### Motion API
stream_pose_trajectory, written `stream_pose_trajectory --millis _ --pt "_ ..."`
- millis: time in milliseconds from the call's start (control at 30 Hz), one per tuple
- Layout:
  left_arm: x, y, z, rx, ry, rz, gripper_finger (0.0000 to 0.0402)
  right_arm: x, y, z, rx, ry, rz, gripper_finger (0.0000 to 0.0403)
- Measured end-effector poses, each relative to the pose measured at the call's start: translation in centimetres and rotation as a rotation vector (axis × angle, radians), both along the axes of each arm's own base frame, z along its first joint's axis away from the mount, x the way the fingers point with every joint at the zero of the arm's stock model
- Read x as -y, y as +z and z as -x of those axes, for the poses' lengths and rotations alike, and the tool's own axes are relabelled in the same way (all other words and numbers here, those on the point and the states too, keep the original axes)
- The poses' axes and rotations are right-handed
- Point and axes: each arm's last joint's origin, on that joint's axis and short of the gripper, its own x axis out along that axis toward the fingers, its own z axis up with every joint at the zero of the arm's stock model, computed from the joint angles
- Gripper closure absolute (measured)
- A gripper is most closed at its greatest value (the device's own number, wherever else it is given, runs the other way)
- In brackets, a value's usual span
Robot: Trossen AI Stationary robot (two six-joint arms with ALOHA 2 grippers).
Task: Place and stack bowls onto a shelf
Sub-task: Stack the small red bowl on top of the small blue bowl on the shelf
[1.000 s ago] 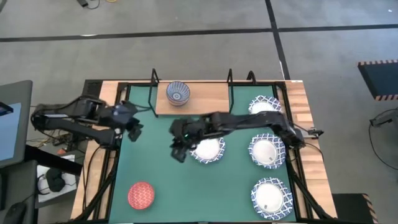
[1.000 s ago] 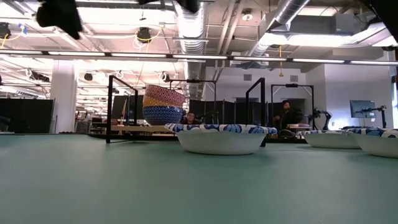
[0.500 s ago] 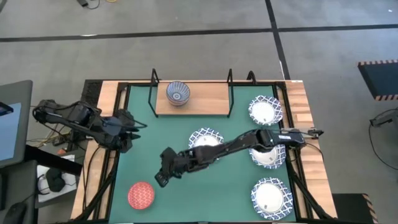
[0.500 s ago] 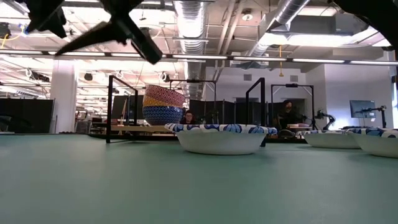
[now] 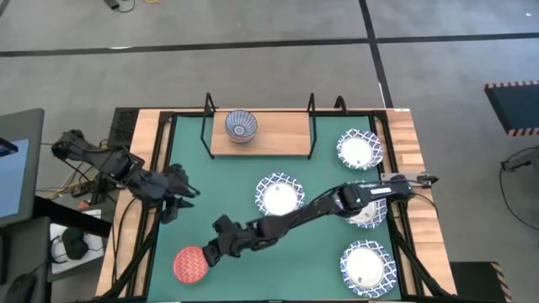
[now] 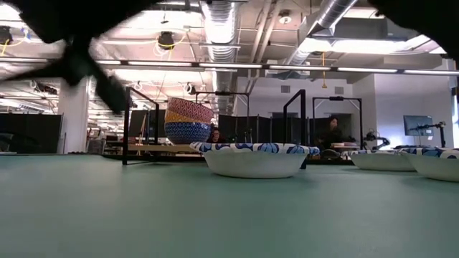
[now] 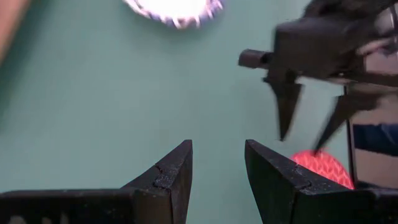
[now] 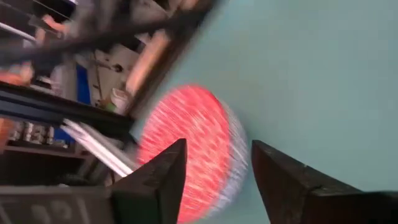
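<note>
Right fingers spread, empty, reaching across surface toward red bowl at 7 o'clock, lined up for pickup. Left fingers parted, empty, waiting at 9 o'clock.

Even, bright overhead light; the green mat shows no hard shadows, only faint soft ones under the arms. In the low view, glare from ceiling strip lights behind the shelf; the arm nearest the lens is a black, unfocused silhouette w/ motion smear. Right wrist view badly motion-blurred: red bowl just ahead of the right pincer is streaked, bkgd beyond it smeared. Left wrist view softer blur; white bowl beyond the left pincer is washed out.
</note>
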Motion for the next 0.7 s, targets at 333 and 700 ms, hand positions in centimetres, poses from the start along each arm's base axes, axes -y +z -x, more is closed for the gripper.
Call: stream_pose_trajectory --millis 333,700 --pt "1.8 -2.2 0.7 -0.097 -0.037 0.064 0.0272 -0.8 -3.6 -0.3 -0.041 0.022 0.008 0.0156" --pt "2.2 -2.2 1.0 -0.09 -0.033 0.067 0.0272 -0.5 -4.2 0.0 -0.111 0.078 0.057 0.0227"
